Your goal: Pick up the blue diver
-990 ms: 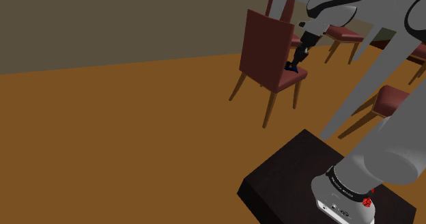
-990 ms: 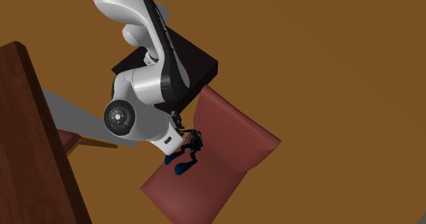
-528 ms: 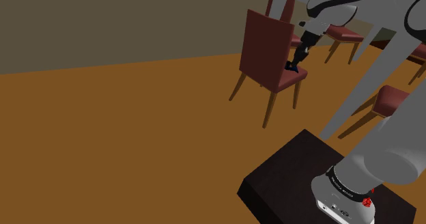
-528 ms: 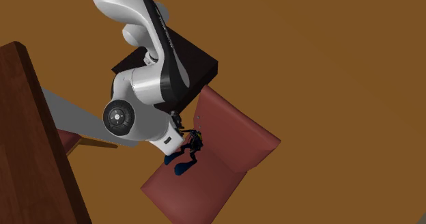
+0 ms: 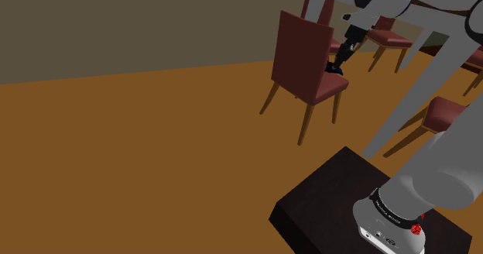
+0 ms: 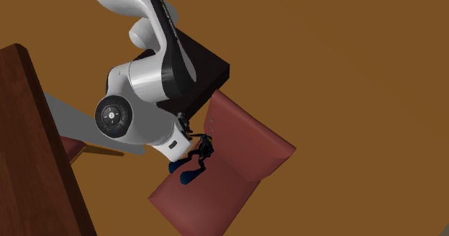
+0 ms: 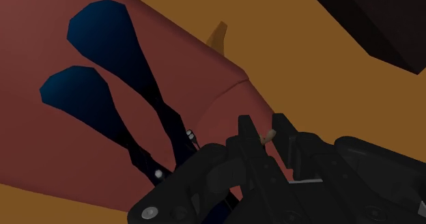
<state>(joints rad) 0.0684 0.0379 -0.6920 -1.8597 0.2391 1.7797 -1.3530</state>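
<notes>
Two dark-blue fins of the blue diver (image 7: 116,48) splay over the red chair seat (image 7: 41,154). Its black torso is hard to tell from the gripper (image 7: 265,139), whose narrowed fingers clasp it. The dark stand (image 7: 368,18) is cut off at the corner. In the second exterior view the arm (image 6: 137,119) hides the diver's upper body.

dark blue diver (image 7: 109,38), maroon chair (image 5: 298,51), orange floor (image 5: 139,159)

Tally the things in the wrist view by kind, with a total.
diver: 1
chair: 1
stand: 1
tool: 1
Total: 4
</notes>
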